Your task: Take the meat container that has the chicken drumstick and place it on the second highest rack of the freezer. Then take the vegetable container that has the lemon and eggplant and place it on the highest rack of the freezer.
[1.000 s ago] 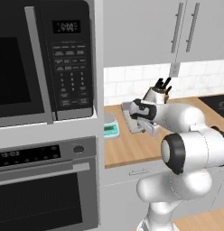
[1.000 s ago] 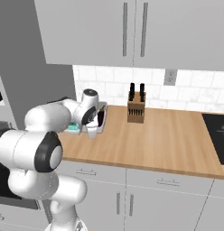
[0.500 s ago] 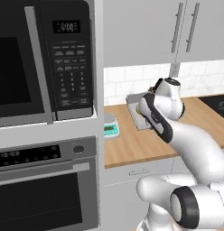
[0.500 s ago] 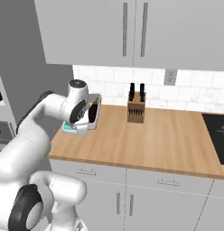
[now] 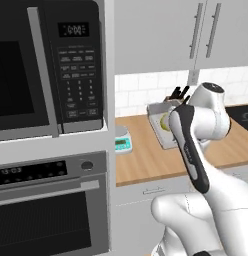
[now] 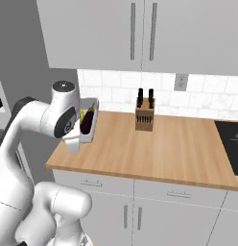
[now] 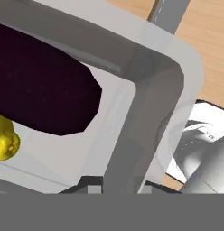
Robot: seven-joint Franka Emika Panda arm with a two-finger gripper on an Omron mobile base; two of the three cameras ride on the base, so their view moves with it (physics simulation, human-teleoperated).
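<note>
Vegetable container [image 6: 88,121] is gripped at its rim by the pincer [image 7: 114,182], roughly level above the worktop [image 6: 154,144] — rigid, light; eggplant [image 7: 39,92] and lemon [image 7: 4,137] judged liable to slide.

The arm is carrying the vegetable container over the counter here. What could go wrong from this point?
The vegetable container hangs roughly level, but if it tilts the eggplant and lemon could slide toward its low end or spill out. The gripper seems to hold only the rim near one corner, so the tray might pivot or slip during a swing.

Eggplant [image 7: 41,90] dark purple; lemon [image 7: 4,142] yellow; container [image 7: 145,103] translucent grey.
</note>
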